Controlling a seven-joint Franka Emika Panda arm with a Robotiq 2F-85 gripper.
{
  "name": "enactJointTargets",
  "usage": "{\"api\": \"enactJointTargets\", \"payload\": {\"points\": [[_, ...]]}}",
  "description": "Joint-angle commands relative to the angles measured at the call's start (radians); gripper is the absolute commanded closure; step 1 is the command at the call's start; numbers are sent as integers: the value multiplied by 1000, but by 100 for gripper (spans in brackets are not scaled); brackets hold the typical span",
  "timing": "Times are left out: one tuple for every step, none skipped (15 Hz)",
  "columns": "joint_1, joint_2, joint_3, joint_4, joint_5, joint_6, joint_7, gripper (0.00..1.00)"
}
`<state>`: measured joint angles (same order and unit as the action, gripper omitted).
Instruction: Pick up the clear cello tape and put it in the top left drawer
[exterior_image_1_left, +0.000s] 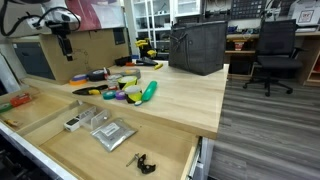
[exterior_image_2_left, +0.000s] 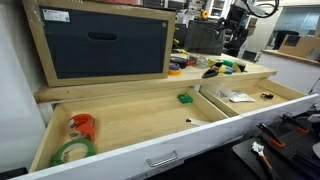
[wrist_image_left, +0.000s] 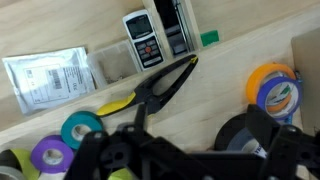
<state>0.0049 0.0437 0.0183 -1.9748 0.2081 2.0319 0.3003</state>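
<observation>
Over the far left part of the bench (exterior_image_1_left: 190, 95), the tool (exterior_image_1_left: 66, 50) hangs well above the clutter. In the wrist view it's only a dark blur along the bottom edge. Its fingers read as spread w/ nothing between them, tho we say that w/ some caution.

The clear cello tape (wrist_image_left: 275, 92) is, as best we can judge, the clear roll in the middle of the clutter. It sits on the bench hidden behind the gripper in the wrist view, just beside a black roll (wrist_image_left: 243, 135) and apart from the pliers (wrist_image_left: 160, 88). In an exterior view the clear cello tape (exterior_image_1_left: 80, 77) shows as a greyish spot below the tool, a bit right of it and nearer. So the coming move is prob. mostly straight down w/ a small shift near and right.

The roll looks to lie flat, hole facing up, so its axis is approx vertical and it has no long axis in plan. Any wrist angle should work, but the black roll crowds one side.

The top left drawer (exterior_image_1_left: 40, 102) stands open, near and left of the roll. The wider drawer (exterior_image_1_left: 160, 140) w/ the foil packet (exterior_image_1_left: 110, 135) isn't the target.
</observation>
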Motion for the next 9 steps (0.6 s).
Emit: {"api": "enactJointTargets", "payload": {"points": [[-1,95,-10,109,25,0,56,0],[-3,116,-14,134,27,-4,68,0],[-5,136,-20,158,25,0,84,0],[-6,155,-26,179,24,5,97,0],[-9,175,-32,202,21,6,104,0],[-13,192,-35,225,25,-11,108,0],[-13,206,-40,241,23,-3,118,0],[-15,222,-45,259,24,-6,121,0],[-16,237,-49,277,26,-8,131,0]]}}
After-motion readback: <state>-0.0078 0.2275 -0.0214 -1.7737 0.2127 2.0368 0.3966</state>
